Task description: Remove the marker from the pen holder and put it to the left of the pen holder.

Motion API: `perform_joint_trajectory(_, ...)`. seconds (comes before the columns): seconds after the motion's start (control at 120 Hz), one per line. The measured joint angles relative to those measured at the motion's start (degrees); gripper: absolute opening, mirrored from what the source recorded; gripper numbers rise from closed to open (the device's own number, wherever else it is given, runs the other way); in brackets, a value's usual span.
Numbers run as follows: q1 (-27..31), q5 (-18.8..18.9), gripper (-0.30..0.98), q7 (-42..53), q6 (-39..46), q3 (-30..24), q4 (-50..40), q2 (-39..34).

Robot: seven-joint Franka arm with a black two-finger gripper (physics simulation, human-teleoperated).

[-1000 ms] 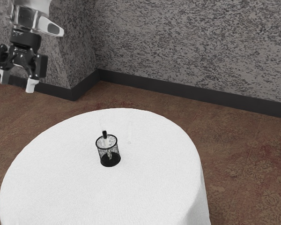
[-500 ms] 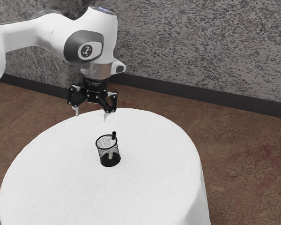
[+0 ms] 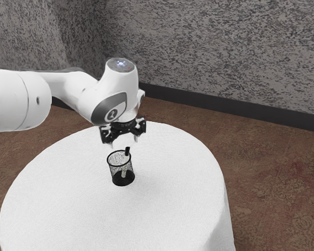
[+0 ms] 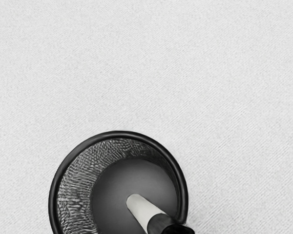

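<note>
Grey, mottled wall point(image 3: 209, 47) is seen behind a brown, patterned carpet point(image 3: 272, 167). Nearer, a round table point(image 3: 172, 204) is draped in white cloth. Over it the white arm point(image 3: 15, 99) is extended from the exterior view's left. At its end the black gripper point(image 3: 124, 143) is pointed downward and opened, with its two fingers spread apart and nothing grasped. Below the gripper, the black mesh pen holder point(image 3: 113, 167) is stood upright on the cloth. Inside the pen holder the marker point(image 3: 127, 151) is held at a tilt, its white body enclosed by the mesh and its black end raised above the rim.
</note>
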Motion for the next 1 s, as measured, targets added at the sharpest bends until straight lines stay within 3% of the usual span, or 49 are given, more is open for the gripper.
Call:
perform_joint_trajectory(0.408, 0.79, -5.27, 0.52, -6.71, 9.32, 0.1, -4.05, 3.53)
perform_joint_trajectory(0.792, 1.16, -6.06, 0.45, -10.91, 4.1, 0.2, -3.12, 4.87)
perform_joint_trajectory(1.0, 1.12, -5.97, 0.29, -12.35, 1.78, 0.19, -2.91, 4.86)
